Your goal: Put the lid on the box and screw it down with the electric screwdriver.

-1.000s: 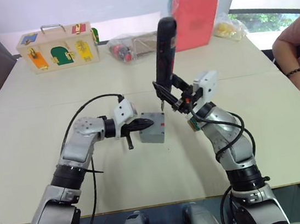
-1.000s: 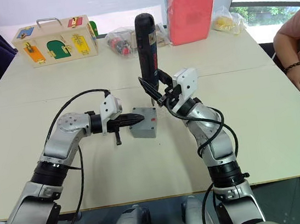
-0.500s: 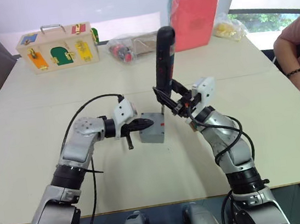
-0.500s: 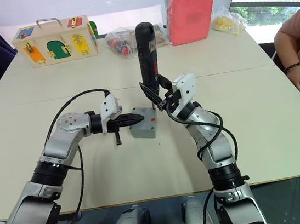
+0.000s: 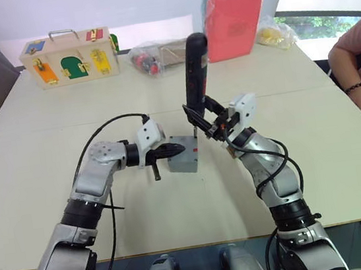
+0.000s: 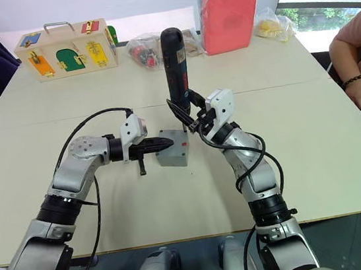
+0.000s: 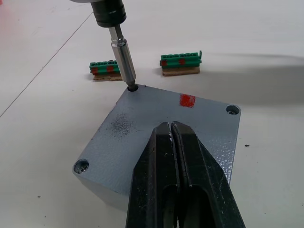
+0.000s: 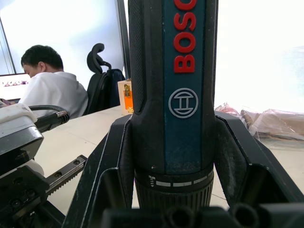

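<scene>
lowering since a second ago, your electric screwdriver [image 6: 174, 62] bit now sits in the lid [image 7: 166, 137] corner hole; right fingers hold it, left fingers [image 7: 178, 180] press closed.

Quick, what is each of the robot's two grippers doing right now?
Left gripper: jaws shut, empty, pressing down on the lid.
Right gripper: jaws shut on the electric screwdriver, bit in a corner screw hole.

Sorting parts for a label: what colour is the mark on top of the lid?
Red, a small square mark on the grey lid, clearest in the left wrist view.
</scene>
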`<move>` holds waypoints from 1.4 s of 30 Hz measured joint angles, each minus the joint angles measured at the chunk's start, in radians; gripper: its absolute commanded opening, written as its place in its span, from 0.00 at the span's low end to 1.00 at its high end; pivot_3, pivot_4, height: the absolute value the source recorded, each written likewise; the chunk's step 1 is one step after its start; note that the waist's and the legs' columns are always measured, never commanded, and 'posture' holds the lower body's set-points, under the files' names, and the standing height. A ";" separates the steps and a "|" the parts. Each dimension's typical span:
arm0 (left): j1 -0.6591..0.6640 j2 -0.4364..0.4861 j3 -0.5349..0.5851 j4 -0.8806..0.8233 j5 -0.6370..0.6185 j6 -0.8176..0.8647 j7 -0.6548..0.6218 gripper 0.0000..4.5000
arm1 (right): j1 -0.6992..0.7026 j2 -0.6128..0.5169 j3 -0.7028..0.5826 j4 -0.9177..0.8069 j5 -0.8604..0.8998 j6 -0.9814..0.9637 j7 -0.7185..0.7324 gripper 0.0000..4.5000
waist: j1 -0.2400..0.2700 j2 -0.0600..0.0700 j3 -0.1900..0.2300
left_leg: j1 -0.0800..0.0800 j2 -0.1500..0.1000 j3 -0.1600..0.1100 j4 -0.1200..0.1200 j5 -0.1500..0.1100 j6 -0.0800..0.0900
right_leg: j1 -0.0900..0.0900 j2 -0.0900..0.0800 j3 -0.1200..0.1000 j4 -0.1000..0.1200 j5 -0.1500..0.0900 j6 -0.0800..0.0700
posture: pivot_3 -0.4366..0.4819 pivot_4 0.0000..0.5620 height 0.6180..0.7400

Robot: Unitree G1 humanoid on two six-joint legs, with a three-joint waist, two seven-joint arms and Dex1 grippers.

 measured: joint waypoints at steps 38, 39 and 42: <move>0.020 0.000 -0.013 -0.001 0.037 0.016 -0.009 0.00 | 0.036 -0.033 0.046 -0.061 -0.056 0.154 -0.092 0.40 | 0.003 -0.008 -0.026 | 0.019 0.000 -0.002 -0.003 -0.002 0.002 | 0.021 0.000 -0.001 -0.005 -0.002 0.000 | 0.48 0.27 0.92; 0.020 0.000 -0.013 -0.001 0.037 0.016 -0.009 0.00 | 0.037 -0.033 0.046 -0.062 -0.056 0.154 -0.093 0.40 | 0.003 -0.008 -0.027 | 0.019 0.000 -0.002 -0.003 -0.002 0.002 | 0.021 0.000 -0.001 -0.005 -0.002 0.000 | 0.48 0.27 0.92; 0.020 0.000 -0.013 -0.001 0.037 0.016 -0.009 0.00 | 0.039 -0.033 0.045 -0.064 -0.056 0.154 -0.096 0.40 | 0.003 -0.008 -0.027 | 0.019 0.000 -0.002 -0.003 -0.002 0.002 | 0.021 0.000 -0.001 -0.005 -0.002 0.000 | 0.48 0.27 0.92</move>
